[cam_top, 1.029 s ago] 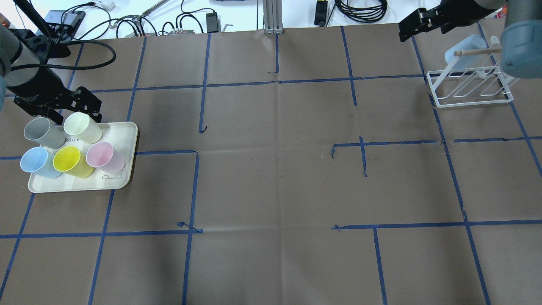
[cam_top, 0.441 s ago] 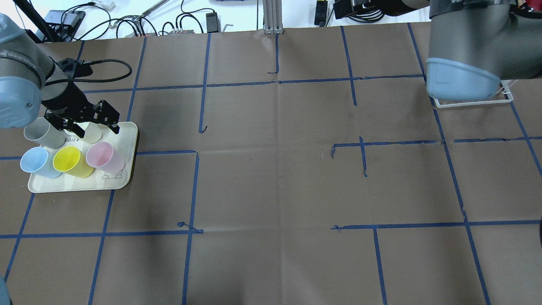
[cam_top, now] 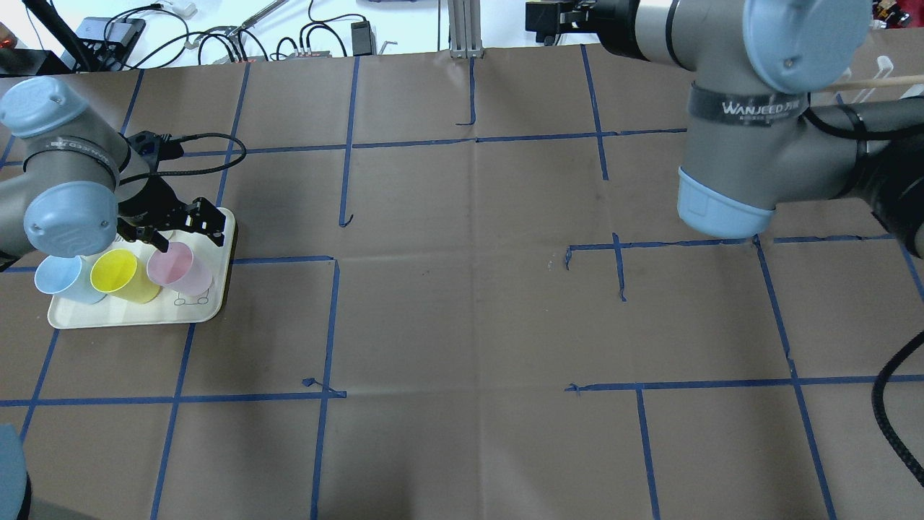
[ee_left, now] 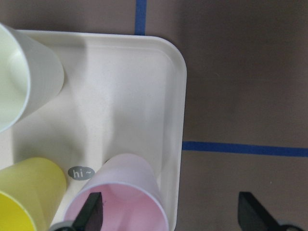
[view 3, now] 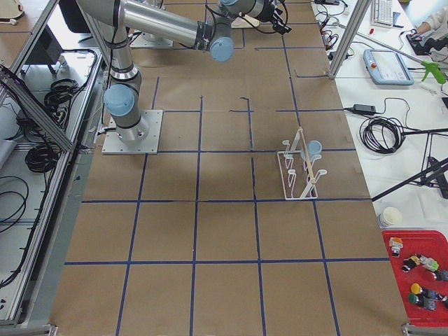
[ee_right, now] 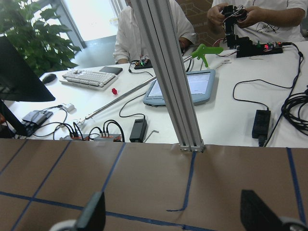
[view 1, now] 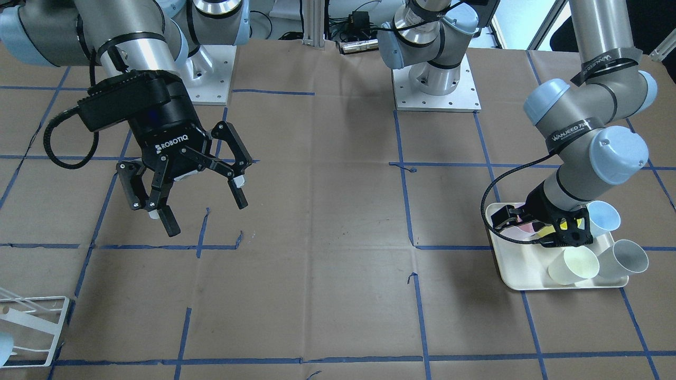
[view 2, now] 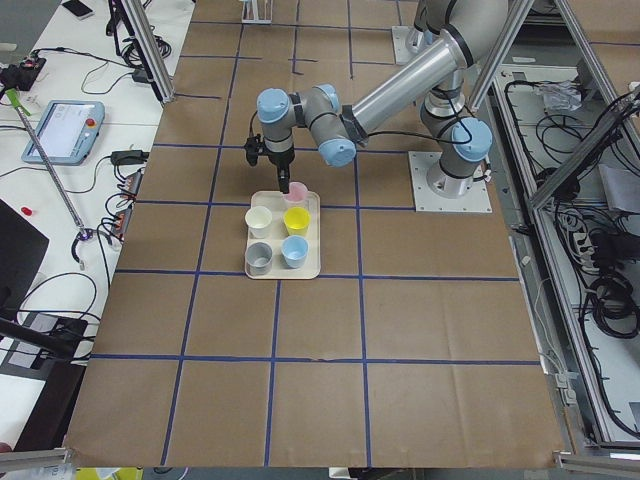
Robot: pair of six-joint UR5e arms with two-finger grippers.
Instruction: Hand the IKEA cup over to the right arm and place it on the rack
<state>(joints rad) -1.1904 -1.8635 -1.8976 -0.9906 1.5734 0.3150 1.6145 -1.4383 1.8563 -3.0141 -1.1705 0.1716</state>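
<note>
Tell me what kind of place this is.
Probably a robotics lab: the left arm and right arm are bolted to a table gridded with blue tape, and a desk behind holds a keyboard and cables.

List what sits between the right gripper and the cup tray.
Nothing but table cover: in the front-facing view, only brown paper crossed by blue tape lines stretches between the open right gripper and the tray.

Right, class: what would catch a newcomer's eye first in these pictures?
The cream tray of coloured cups at the robot's left end, with the left gripper open just above the pink cup. Then the right gripper, open and empty, hanging above the table. At the right end, the white wire rack carries one pale blue cup.
</note>
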